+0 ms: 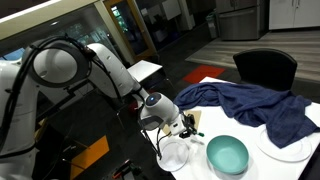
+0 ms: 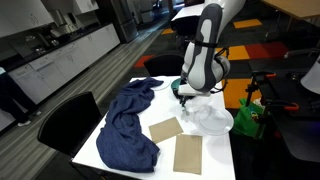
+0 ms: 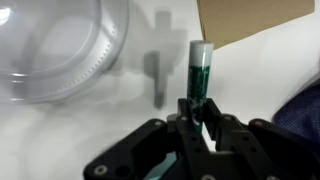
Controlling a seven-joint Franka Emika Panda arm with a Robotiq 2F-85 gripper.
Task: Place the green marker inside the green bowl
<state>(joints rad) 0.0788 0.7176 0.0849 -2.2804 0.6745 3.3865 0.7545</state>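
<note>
In the wrist view my gripper (image 3: 197, 112) is shut on the green marker (image 3: 200, 68). The marker sticks out past the fingertips over the white table and casts a shadow to its left. In an exterior view the gripper (image 1: 186, 124) hangs low over the table. The teal-green bowl (image 1: 227, 154) stands empty just to its right, near the front edge. In an exterior view the gripper (image 2: 188, 95) is by the far end of the blue cloth. The marker is too small to make out in one exterior view.
A clear round dish (image 1: 175, 152) (image 3: 60, 45) (image 2: 212, 118) lies right beside the gripper. A crumpled blue cloth (image 1: 250, 105) (image 2: 130, 125) covers much of the table. A white plate (image 1: 285, 147) sits by the cloth. Two brown sheets (image 2: 165, 128) (image 2: 187, 155) lie flat.
</note>
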